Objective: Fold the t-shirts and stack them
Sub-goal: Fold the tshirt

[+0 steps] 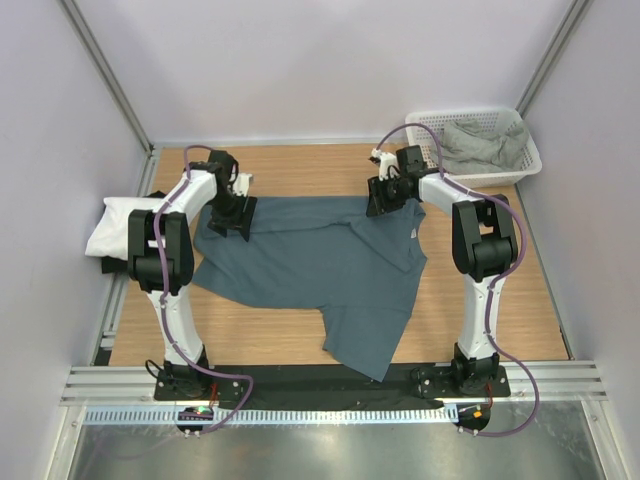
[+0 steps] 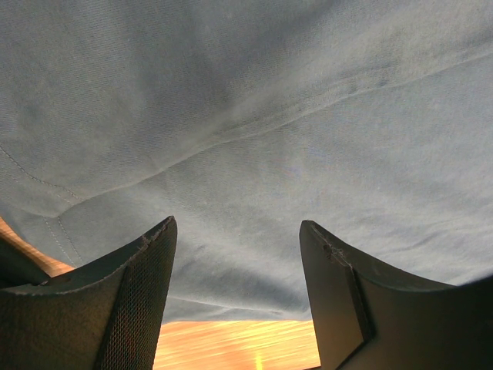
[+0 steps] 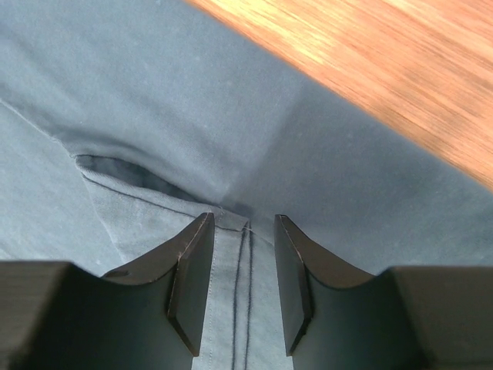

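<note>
The slate-blue t-shirt [image 1: 310, 262] spreads left to right, its far edge under both arms.
Your left gripper [image 2: 236, 231] gapes empty; your right gripper [image 3: 243, 222], narrowly parted, straddles a seam [image 3: 241, 308].

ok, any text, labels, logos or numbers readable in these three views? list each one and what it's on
No text can be read in any view.
"(unreadable)": a small pale tag by the neck of the blue shirt, too small to read from the top camera.
Both wrist views show only plain cloth and stitching, with no print.
The white shirt and the basket show no markings.
</note>
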